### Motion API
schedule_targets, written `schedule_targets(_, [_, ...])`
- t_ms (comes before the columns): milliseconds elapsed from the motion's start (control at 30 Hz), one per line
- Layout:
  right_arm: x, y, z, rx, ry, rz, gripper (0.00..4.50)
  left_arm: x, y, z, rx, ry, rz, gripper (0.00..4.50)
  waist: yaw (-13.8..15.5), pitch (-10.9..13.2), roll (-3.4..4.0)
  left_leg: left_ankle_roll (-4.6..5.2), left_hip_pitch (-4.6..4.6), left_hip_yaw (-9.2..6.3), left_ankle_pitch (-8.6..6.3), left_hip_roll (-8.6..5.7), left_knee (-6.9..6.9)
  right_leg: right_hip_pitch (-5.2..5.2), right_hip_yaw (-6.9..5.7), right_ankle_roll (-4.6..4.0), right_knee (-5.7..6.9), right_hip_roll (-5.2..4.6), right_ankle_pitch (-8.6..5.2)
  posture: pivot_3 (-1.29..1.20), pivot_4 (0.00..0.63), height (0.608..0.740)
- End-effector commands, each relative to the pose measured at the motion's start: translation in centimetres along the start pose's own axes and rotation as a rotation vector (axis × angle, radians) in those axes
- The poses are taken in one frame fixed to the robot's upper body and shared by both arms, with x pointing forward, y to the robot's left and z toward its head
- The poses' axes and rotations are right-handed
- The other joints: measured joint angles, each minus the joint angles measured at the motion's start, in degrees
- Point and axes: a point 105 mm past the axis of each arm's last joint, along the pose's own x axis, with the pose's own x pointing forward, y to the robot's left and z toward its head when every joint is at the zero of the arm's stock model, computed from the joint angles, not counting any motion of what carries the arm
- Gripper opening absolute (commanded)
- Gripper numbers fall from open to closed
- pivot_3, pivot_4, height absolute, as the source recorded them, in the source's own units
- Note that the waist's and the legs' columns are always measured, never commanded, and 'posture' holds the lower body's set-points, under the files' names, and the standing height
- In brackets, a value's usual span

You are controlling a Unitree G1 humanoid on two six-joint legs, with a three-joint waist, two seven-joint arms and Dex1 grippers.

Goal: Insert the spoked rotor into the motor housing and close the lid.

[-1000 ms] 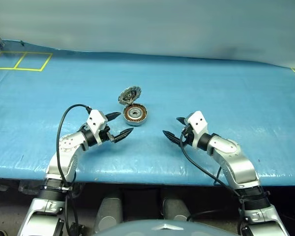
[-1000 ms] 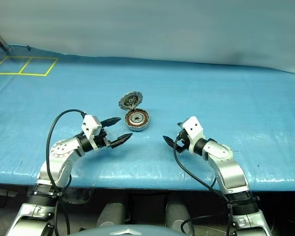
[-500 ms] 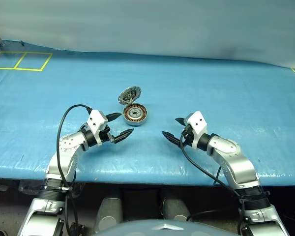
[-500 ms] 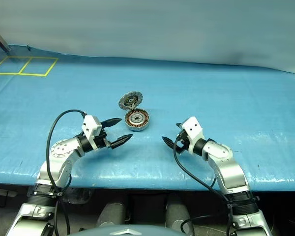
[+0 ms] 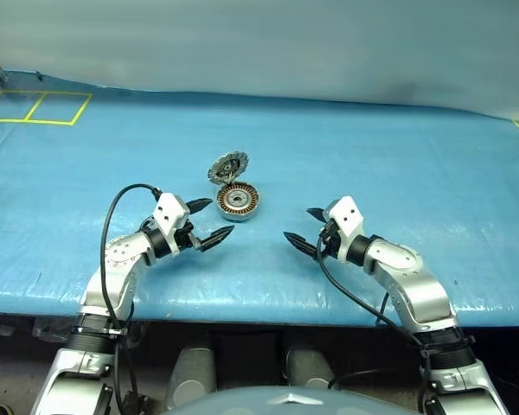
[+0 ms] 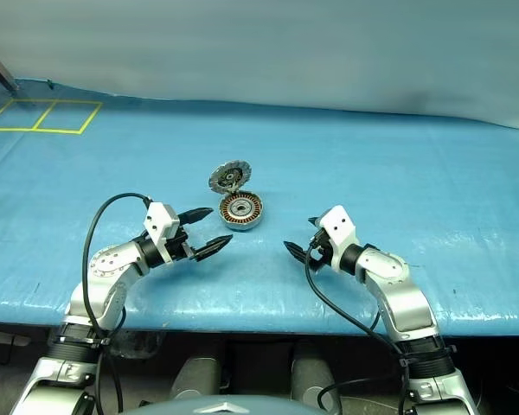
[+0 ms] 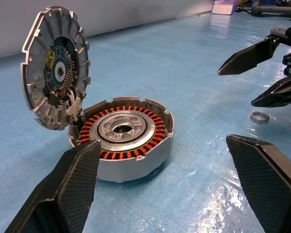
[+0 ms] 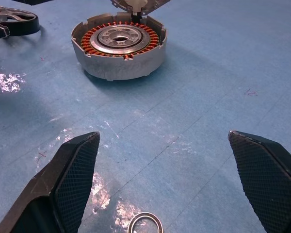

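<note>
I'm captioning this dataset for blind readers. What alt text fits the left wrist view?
An open motor housing with copper windings sits on a blue table, its toothed lid hinged upright. The left claw frames it with fingers spread wide; the right claw and a small metal ring lie beyond.

Even, diffuse overhead lighting, moderately bright. The glossy blue plastic table sheet (image 5: 398,156) carries white glare patches along its near edge and beside the black textured fingers (image 8: 75,182) in the right wrist view. Soft shadow lies beneath the round silver motor housing with copper windings (image 8: 119,48). Wrist views are sharp at centre; the far background in the left wrist view is blurred.
</note>
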Motion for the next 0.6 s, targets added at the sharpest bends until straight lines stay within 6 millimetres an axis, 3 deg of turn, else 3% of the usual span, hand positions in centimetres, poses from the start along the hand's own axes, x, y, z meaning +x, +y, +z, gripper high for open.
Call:
schedule_targets(33, [-0.2,0.2,1.1,-0.03,-0.033,0.007,4.48,0.1,0.1,1.5,0.028,-0.018,-0.01,4.5,0.0,0.0,0.0,0.0,0.0,0.0,0.0,0.0,0.0,0.0,0.0,0.0,0.0,0.0,0.0,0.0,0.15,0.74])
schedule_targets(433, [-0.1,0.4,1.2,-0.029,-0.034,0.013,4.48,0.2,0.6,2.0,0.084,0.049,-0.056,4.5,0.0,0.0,-0.01,0.0,0.0,0.0,0.0,0.0,0.0,-0.01,-0.01,0.01,0.01,0.0,-0.01,0.0,0.15,0.74])
schedule_targets(600, [-0.2,0.2,1.2,-0.034,-0.03,0.008,4.48,0.7,0.9,4.3,0.299,0.18,-0.221,4.5,0.1,0.0,-0.03,0.0,-0.03,0.0,0.0,0.0,0.01,-0.02,-0.01,0.03,-0.01,0.01,-0.02,0.0,0.15,0.74])
